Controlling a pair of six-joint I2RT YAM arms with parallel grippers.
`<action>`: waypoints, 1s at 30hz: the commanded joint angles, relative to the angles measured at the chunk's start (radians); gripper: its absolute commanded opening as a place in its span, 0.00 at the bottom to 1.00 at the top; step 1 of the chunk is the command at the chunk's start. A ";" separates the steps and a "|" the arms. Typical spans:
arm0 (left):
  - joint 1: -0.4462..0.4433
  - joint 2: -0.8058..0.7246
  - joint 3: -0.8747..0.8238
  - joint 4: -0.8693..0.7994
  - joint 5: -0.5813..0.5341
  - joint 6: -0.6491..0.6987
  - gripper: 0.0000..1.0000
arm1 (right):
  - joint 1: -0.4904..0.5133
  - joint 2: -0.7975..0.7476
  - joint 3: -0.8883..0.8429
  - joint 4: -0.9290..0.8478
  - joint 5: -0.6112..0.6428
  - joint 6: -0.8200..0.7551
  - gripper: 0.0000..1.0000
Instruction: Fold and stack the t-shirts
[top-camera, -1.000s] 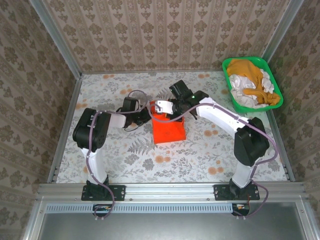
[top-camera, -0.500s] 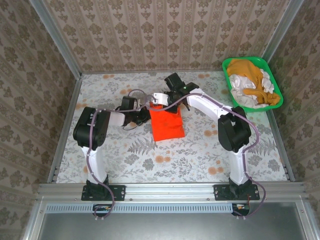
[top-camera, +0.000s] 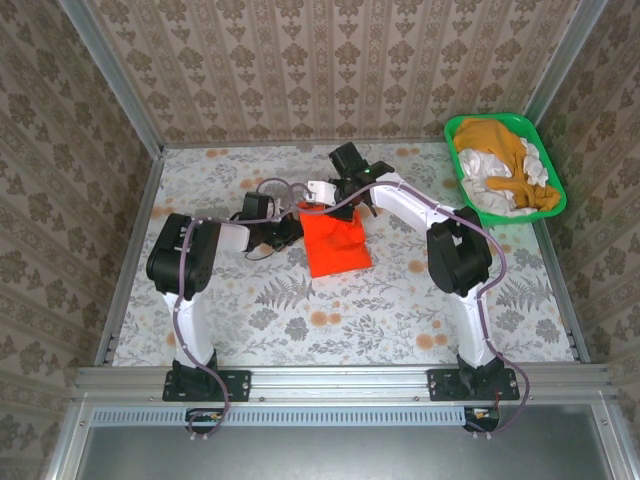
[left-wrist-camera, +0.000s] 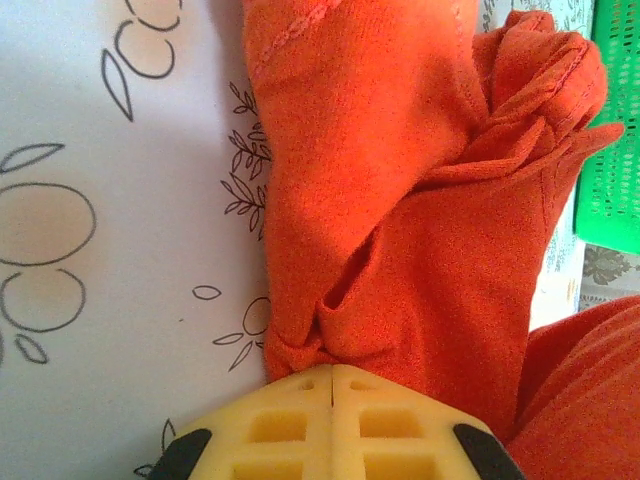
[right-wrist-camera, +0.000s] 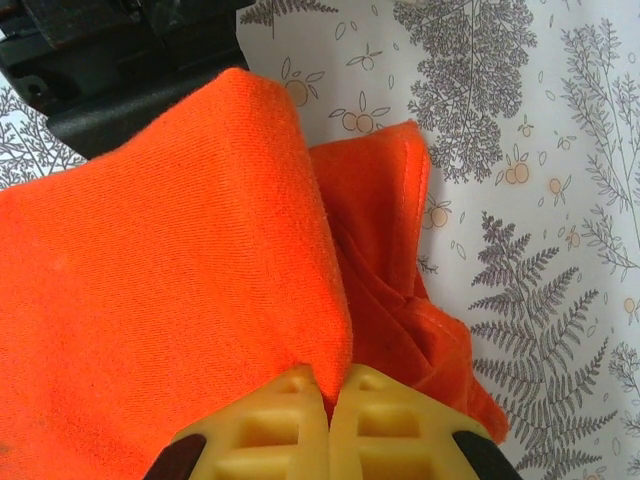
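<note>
Both arms are on the red-orange t-shirt (top-camera: 337, 245), mid-counter (top-camera: 250, 300). Left pincer (left-wrist-camera: 332, 372) is clamped on a bunched corner at the shirt's far-left. Right pincer (right-wrist-camera: 328, 385) is clamped on a folded edge along the far side, near the left one. From both grips the cloth runs toward the arm bases, long axis roughly far-to-near and skewed a bit right. My read: mid-fold. The next move likely carries the right pincer's edge left toward the left pincer, so the left arm needs to stay still or it skews. Mustard t-shirt (top-camera: 495, 145) and white t-shirt (top-camera: 490, 195) sit in the green basket (top-camera: 452, 132), far right, well apart, right arm nearer.
</note>
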 joint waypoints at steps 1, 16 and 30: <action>0.011 0.110 -0.045 -0.194 -0.125 0.056 0.00 | -0.004 -0.043 -0.003 0.073 -0.065 0.011 0.00; 0.032 0.134 -0.065 -0.194 -0.103 0.073 0.00 | -0.005 0.031 0.091 0.066 -0.047 0.018 0.00; 0.050 0.130 -0.081 -0.167 -0.098 0.056 0.00 | -0.007 0.207 0.201 0.147 0.004 0.115 0.01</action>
